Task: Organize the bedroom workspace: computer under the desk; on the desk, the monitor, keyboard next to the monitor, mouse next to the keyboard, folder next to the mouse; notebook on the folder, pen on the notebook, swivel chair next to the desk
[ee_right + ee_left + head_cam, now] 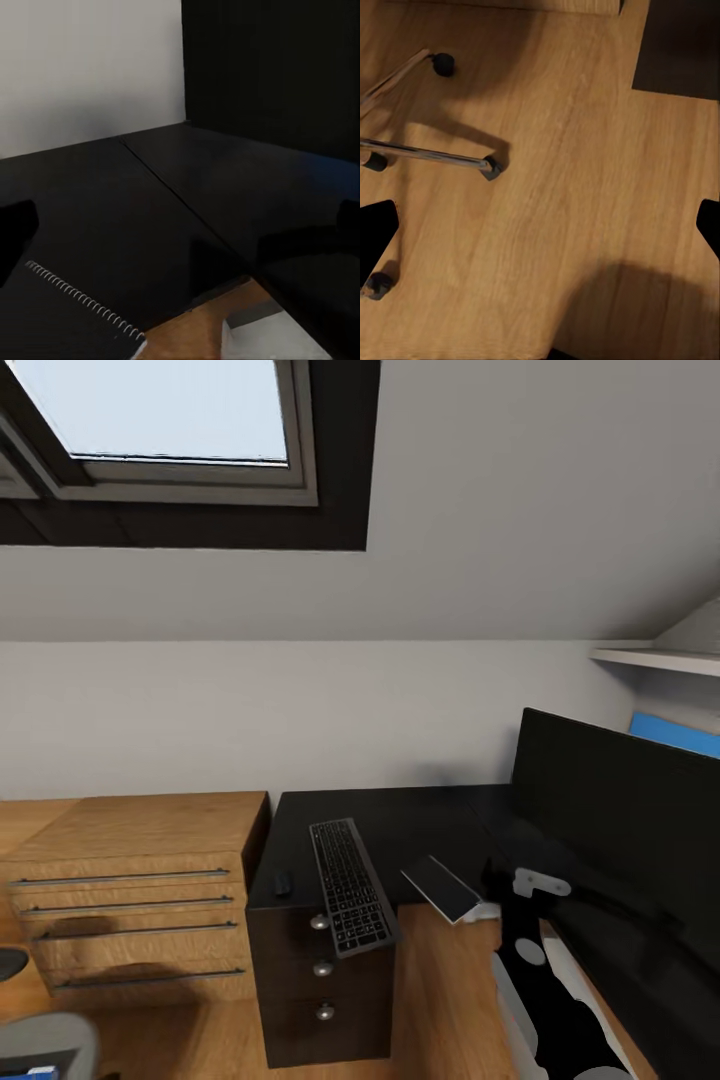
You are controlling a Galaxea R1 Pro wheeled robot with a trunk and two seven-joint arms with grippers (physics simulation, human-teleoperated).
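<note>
Monitor [610, 810]: right side cut by the head view's edge, lower part masked by the right arm. Swivel chair [45, 1040]: only a grey corner inside the frame; in the left wrist view its chrome legs run off the edge. Notebook [82, 300]: cropped only in the right wrist view, the spiral binding and part of the cover visible there. Mouse [283, 882]: too small to make out detail
</note>
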